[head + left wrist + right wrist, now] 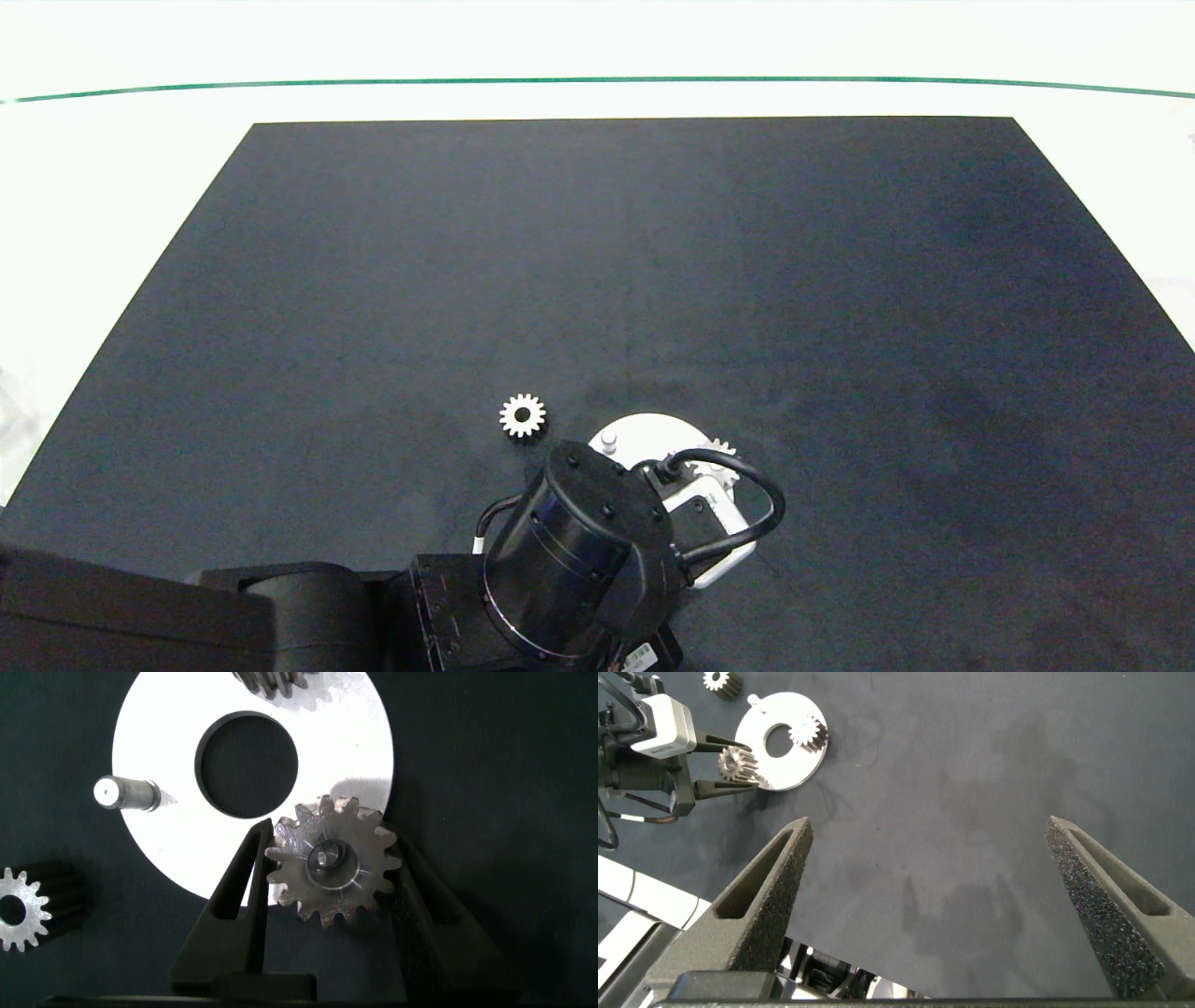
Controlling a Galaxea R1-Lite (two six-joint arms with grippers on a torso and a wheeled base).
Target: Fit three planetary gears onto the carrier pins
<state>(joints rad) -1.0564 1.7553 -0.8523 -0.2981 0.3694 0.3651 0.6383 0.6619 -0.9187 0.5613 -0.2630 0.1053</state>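
Note:
The white carrier disc (346,737) lies on the black mat near its front edge. My left gripper (332,838) is over the disc's rim, shut on a planetary gear (332,863) with a carrier pin's tip (322,856) showing in its centre hole. Another planetary gear (271,683) sits on the disc's right side. One carrier pin (126,793) stands bare. A third gear (523,415) lies loose on the mat left of the disc (653,429). My right gripper (929,826) hangs open over bare mat, well to the right of the disc (799,765).
The black mat (653,261) covers most of the white table (112,187). A green line (597,80) runs along the far side. My left arm's wrist (579,551) hides the near part of the disc in the head view.

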